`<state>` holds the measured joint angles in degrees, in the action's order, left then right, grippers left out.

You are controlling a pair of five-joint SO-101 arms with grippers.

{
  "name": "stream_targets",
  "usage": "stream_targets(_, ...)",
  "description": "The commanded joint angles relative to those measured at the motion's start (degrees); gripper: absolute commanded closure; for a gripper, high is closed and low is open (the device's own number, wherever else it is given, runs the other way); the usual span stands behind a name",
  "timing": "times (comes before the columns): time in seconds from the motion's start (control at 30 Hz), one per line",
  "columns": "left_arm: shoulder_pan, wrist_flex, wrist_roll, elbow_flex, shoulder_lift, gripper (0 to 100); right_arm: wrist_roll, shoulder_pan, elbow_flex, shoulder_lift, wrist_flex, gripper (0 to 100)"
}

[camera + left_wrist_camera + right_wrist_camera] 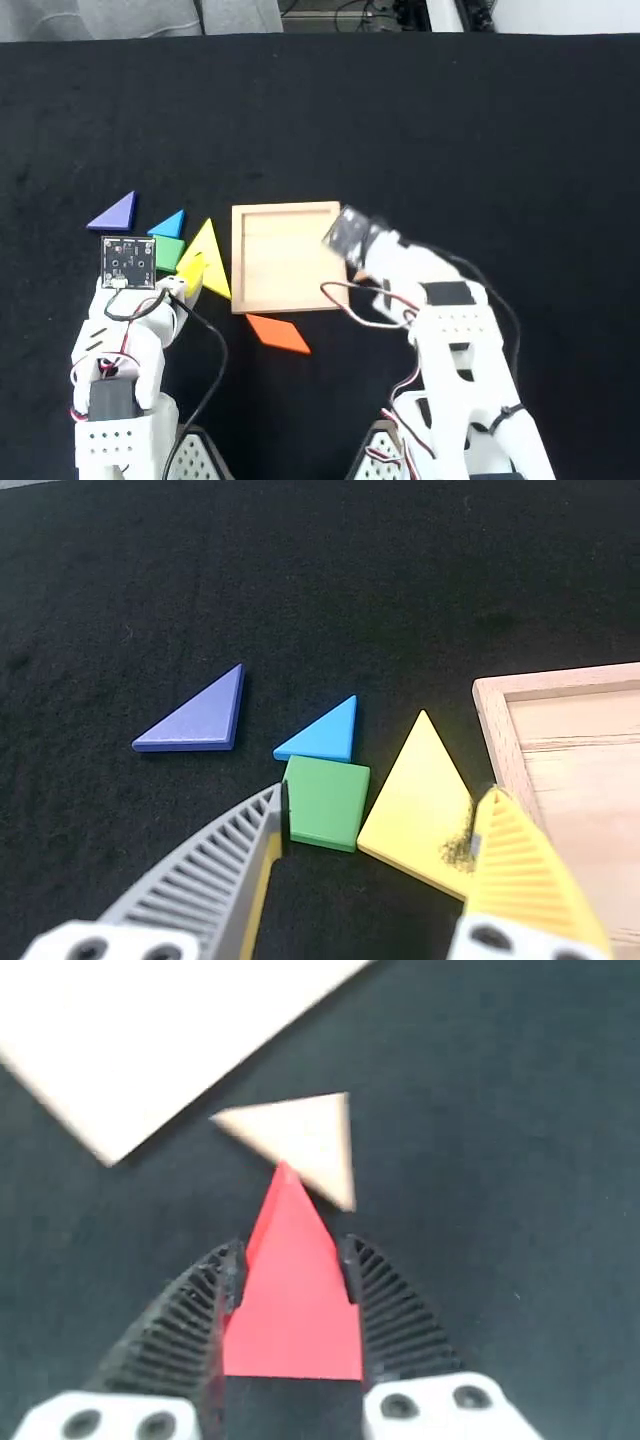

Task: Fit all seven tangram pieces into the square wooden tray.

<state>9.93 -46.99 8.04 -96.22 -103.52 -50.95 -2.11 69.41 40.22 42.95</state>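
right gripper (292, 1253): clamped on red triangle (290, 1325) | left gripper (385, 808): spread apart, at the left | next: carry level over tray (285, 208) rim, mid-frame; lower flat into corner

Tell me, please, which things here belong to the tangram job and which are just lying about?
Job: wooden tray; purple triangle; blue triangle; green square; yellow triangle; orange parallelogram; red triangle, held in the right gripper; pale triangle near the tray.
Lying about: black table cover; cables behind the table.
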Motion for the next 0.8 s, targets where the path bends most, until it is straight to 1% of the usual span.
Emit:
stream_targets(0.0, 0.3, -0.4, 0.5, -1.1, -0.6, 70, 7.4, 0.5, -5.1, 1.4, -0.9, 96.3)
stream_targets(0.07, 0.3, -0.4, 0.5, -1.1, -0.6, 70, 8.5, 0.2, -5.0, 1.3, -0.9, 96.0)
stream_targets(0.13, 0.3, -0.4, 0.5, -1.1, -0.6, 70, 6.6, 0.0, -4.4, 1.0, 0.6, 94.7)
stream_targets(0.2, 0.3, -0.4, 0.5, -1.1, -0.6, 70, 5.6, -0.2, -4.2, 1.0, 3.0, 87.1)
stream_targets(0.3, 0.3, -0.4, 0.5, -1.1, -0.6, 70, 5.0, 0.4, -4.5, 1.4, 7.0, 71.1)
stream_targets(0.33, 0.3, -0.4, 0.5, -1.1, -0.6, 70, 3.5, 0.5, -4.9, 1.4, 8.2, 69.7)
stream_targets(0.47, 0.3, -0.4, 0.5, -1.1, -0.6, 70, -5.0, 1.9, -8.1, 1.5, 14.9, 71.8)
stream_targets(0.57, 0.3, -0.4, 0.5, -1.1, -0.6, 70, -12.1, 6.2, -10.2, 1.5, 18.5, 71.9)
stream_targets(0.7, 0.3, -0.4, 0.5, -1.1, -0.6, 70, -26.9, 14.2, -8.2, 1.0, 18.4, 71.8)
stream_targets(0.77, 0.3, -0.4, 0.5, -1.1, -0.6, 70, -31.9, 16.6, -4.6, 1.0, 15.5, 71.8)
